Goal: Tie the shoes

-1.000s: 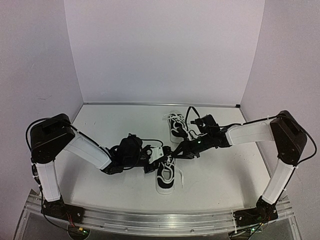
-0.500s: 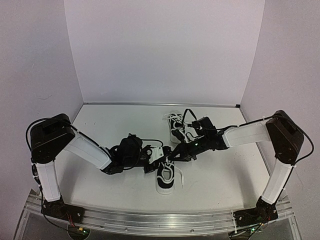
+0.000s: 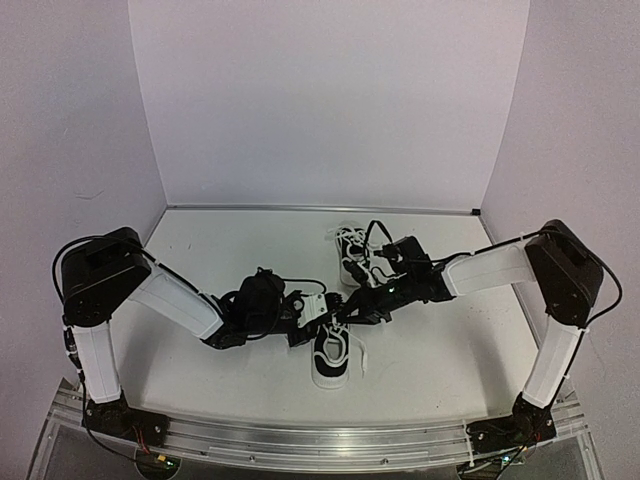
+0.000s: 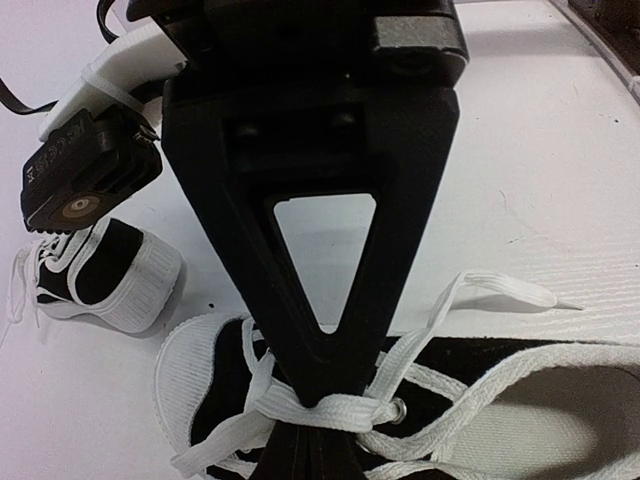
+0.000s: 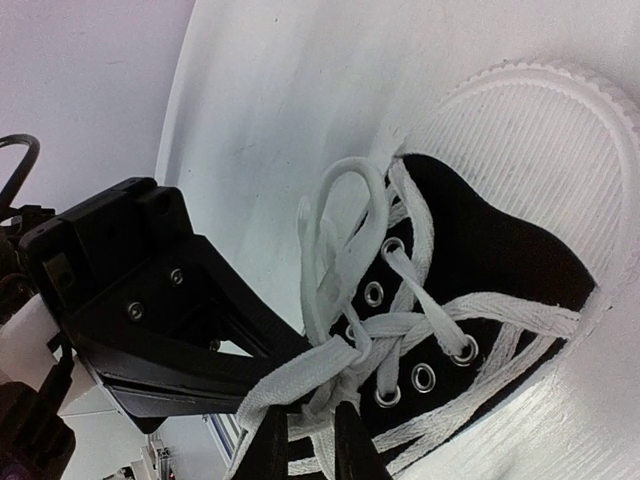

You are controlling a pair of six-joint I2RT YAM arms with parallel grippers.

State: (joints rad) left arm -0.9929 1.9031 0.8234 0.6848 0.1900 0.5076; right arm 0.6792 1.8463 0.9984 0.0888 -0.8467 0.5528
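Observation:
The near black sneaker (image 3: 331, 355) with white sole lies in front of both grippers. The far sneaker (image 3: 351, 253) lies behind it. My left gripper (image 3: 317, 320) is shut at the near shoe's laces. In the left wrist view its closed fingers (image 4: 315, 425) have a white lace (image 4: 330, 410) wrapped tight across them above the shoe's upper (image 4: 215, 395). My right gripper (image 3: 345, 318) meets it from the right. In the right wrist view its jaws (image 5: 305, 445) stand close together with lace strands (image 5: 300, 375) pinched between them over the eyelets of the near shoe (image 5: 490, 260).
The far sneaker (image 4: 100, 275) shows at the left of the left wrist view, under the right wrist camera housing (image 4: 85, 175). The left gripper's black body (image 5: 180, 320) fills the left of the right wrist view. White walls enclose the table on three sides.
The right gripper has shifted a little left and closer to the near shoe's laces. The left arm and both shoes stay where they were.

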